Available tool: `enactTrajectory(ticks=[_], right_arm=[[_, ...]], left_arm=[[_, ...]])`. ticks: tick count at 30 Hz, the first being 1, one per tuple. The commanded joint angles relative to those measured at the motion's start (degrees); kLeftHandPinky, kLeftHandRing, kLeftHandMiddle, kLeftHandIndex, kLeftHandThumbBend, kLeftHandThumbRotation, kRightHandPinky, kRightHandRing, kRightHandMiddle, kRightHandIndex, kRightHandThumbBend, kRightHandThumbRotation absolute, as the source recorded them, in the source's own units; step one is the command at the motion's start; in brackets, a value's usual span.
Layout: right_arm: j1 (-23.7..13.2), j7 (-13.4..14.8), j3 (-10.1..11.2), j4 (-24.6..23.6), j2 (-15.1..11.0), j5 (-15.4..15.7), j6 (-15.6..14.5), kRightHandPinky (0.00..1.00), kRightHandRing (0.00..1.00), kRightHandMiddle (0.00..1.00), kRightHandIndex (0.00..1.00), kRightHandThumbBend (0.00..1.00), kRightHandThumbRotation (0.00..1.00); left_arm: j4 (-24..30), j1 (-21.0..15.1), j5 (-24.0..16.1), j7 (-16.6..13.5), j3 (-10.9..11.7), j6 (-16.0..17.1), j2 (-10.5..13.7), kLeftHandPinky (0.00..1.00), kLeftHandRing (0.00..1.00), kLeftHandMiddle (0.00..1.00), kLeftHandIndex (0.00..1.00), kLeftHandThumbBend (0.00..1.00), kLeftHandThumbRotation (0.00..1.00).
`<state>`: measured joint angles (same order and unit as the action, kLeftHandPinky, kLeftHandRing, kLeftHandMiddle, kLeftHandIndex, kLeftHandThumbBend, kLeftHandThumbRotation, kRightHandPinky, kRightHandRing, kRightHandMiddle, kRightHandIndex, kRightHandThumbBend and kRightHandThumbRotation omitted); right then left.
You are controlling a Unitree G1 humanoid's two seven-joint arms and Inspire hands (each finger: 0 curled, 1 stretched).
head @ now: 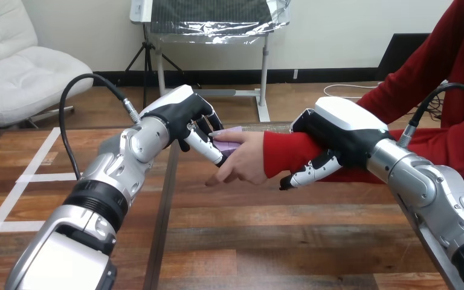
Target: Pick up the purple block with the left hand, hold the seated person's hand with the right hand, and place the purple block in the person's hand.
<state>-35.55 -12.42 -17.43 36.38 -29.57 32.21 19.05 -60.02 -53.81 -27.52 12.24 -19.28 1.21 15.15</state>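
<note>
Head view: purple block, likely light and rigid, is pinched edgewise by left hand just beside the person's hand, forearm behind it clasped by right hand.

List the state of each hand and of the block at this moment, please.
left hand: shut on the purple block, raised above the table.
purple block: off the table, between the left hand and the person's hand, touching both.
person's hand: fingers loosely bent, pointing down, thumb against the block.
right hand: shut round the person's forearm, over the red sleeve.
</note>
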Motion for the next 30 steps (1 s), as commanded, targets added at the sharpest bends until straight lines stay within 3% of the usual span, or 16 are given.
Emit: enactTrajectory(ticks=[1,21,30], right_arm=[[-6.0,0.7,0.3,-1.4,1.5,-1.4,3.2,0.23,0.27,0.31,0.31,0.89,0.26],[-4.7,-0.7,0.6,-1.8,0.9,-1.8,1.8,0.23,0.27,0.33,0.33,0.88,0.26],[-4.2,-2.3,0.6,-2.4,0.0,-1.9,1.6,0.27,0.32,0.39,0.42,0.89,0.29]], left_arm=[[0.8,-4.3,0.3,-0.1,0.3,0.7,-0.1,0.37,0.45,0.5,0.46,0.72,0.0],[0.9,-3.7,0.8,0.0,0.7,1.3,0.5,0.31,0.39,0.44,0.44,0.72,0.0],[1.2,-3.5,1.4,1.0,1.1,0.8,0.8,0.28,0.36,0.43,0.44,0.71,0.0]])
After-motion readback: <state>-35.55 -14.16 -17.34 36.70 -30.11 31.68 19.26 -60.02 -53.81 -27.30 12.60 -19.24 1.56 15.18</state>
